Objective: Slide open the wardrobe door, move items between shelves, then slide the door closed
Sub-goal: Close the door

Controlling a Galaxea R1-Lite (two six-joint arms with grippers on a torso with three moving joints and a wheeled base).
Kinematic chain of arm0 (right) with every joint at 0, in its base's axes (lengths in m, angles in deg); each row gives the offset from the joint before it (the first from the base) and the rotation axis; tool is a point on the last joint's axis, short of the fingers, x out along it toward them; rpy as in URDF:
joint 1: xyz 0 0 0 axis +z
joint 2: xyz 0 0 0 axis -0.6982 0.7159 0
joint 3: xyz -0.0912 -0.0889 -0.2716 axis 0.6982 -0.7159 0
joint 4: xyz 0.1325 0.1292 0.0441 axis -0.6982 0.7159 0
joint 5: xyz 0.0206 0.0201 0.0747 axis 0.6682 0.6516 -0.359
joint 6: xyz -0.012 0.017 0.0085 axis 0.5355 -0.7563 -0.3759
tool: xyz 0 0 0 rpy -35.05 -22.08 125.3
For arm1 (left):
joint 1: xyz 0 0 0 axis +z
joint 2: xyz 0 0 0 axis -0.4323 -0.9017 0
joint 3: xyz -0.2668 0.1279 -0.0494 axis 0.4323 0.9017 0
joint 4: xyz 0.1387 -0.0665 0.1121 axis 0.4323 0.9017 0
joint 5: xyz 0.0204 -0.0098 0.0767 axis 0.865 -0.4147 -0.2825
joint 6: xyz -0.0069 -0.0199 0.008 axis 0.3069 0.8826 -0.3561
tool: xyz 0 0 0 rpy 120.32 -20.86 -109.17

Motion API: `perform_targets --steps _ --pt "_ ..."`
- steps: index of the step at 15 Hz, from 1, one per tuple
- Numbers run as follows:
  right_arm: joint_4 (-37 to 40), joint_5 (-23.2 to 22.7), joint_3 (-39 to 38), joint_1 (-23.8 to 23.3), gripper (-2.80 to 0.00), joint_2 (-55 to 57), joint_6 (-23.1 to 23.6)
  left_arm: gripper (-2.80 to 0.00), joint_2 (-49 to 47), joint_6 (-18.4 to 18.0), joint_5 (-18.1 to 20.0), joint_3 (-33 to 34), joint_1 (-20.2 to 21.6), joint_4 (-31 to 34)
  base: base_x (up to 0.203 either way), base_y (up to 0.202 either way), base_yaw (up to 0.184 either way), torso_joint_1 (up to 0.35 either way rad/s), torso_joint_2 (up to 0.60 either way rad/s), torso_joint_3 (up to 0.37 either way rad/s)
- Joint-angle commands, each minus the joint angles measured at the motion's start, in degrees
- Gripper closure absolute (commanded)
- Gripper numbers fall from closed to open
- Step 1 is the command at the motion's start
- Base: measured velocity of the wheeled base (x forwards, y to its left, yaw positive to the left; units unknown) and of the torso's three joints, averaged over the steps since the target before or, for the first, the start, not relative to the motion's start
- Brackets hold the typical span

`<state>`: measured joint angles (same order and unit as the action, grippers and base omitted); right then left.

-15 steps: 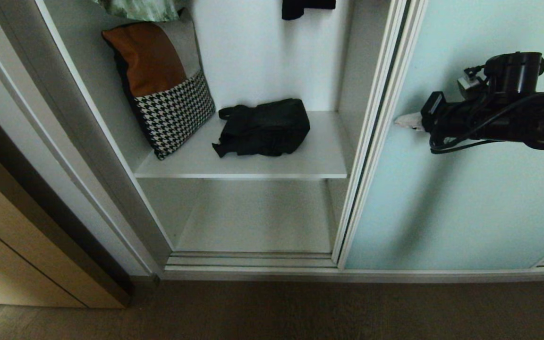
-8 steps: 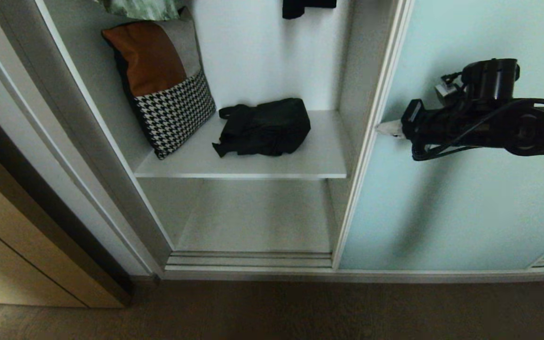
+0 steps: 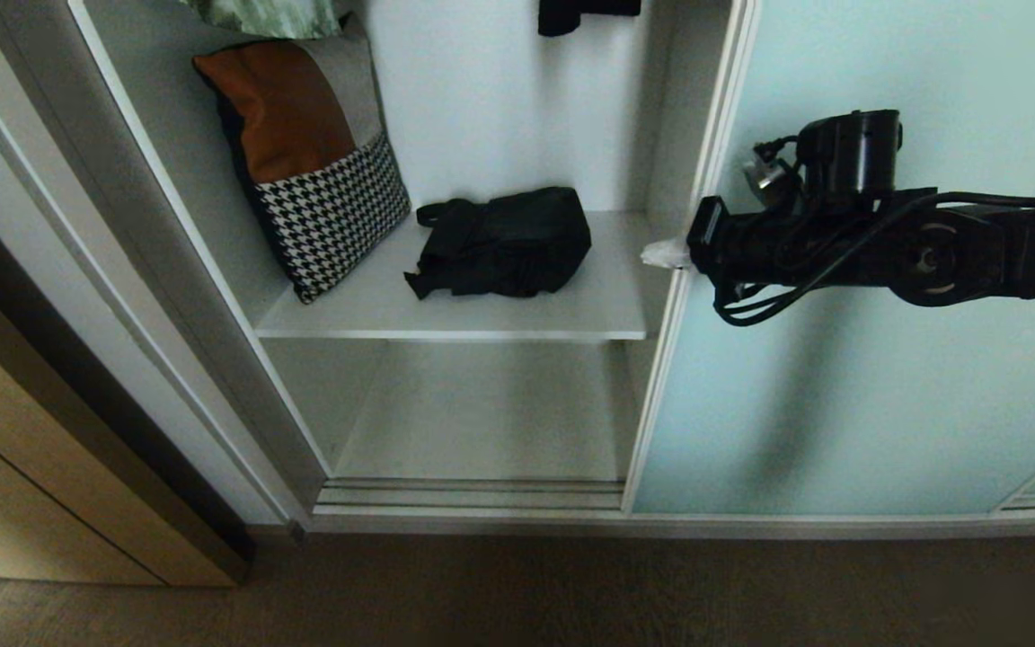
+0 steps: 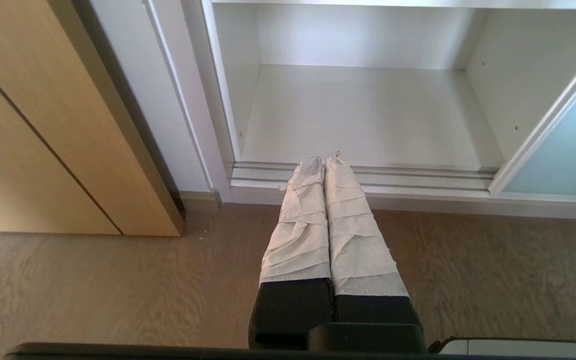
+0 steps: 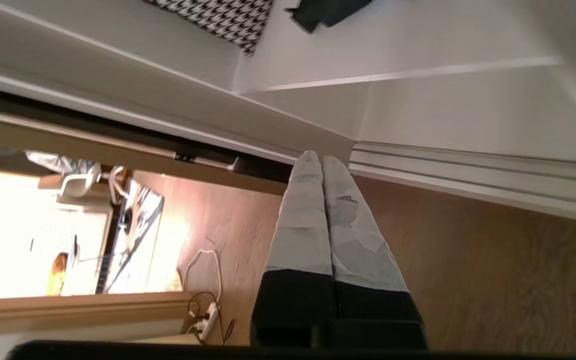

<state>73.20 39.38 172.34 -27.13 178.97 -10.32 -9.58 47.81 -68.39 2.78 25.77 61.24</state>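
Observation:
The sliding wardrobe door [image 3: 841, 404], frosted pale aqua glass in a slim white frame, covers the right side and leaves the wardrobe's left compartment uncovered. A black fabric bundle with straps [image 3: 504, 241] lies on the upper white shelf [image 3: 589, 310]; the lower shelf [image 3: 482, 422] is bare. My right gripper [image 3: 661, 254] is shut and empty, reaching leftward in front of the door with its taped tip just past the door's left frame. The right wrist view shows the same gripper [image 5: 315, 157] shut. My left gripper [image 4: 324, 160] is shut and empty, held low over the floor facing the lower shelf [image 4: 368, 115].
A brown, grey and houndstooth cushion [image 3: 311, 162] leans in the upper shelf's left corner. Dark clothing [image 3: 585, 13] hangs above. A tan wood-grain door [image 3: 32, 485] stands left of the wardrobe. A power strip with cables [image 5: 203, 320] lies on the wooden floor.
My right arm has swung left across the front of the door, and the door's left edge has slid a little left with it. The bundle and cushion have not moved.

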Motion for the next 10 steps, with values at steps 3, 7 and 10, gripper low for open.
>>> perform_targets --steps 3,7,10 --pt "-0.38 -0.18 -9.65 1.01 0.00 -10.57 -0.85 0.00 -0.01 0.02 -0.06 0.02 0.02 0.06 0.000 0.000 0.000 0.000 0.00 0.000" --pt "-1.15 1.17 -14.26 -2.22 0.00 -15.36 -11.86 0.00 0.00 0.02 -0.07 0.02 0.02 0.05 0.000 0.000 0.000 0.000 0.00 0.000" --pt "-2.89 1.29 -13.10 -4.84 0.00 -13.26 -15.28 0.00 -0.08 0.02 0.01 0.02 0.02 0.06 0.000 0.000 0.000 0.000 0.00 0.000"
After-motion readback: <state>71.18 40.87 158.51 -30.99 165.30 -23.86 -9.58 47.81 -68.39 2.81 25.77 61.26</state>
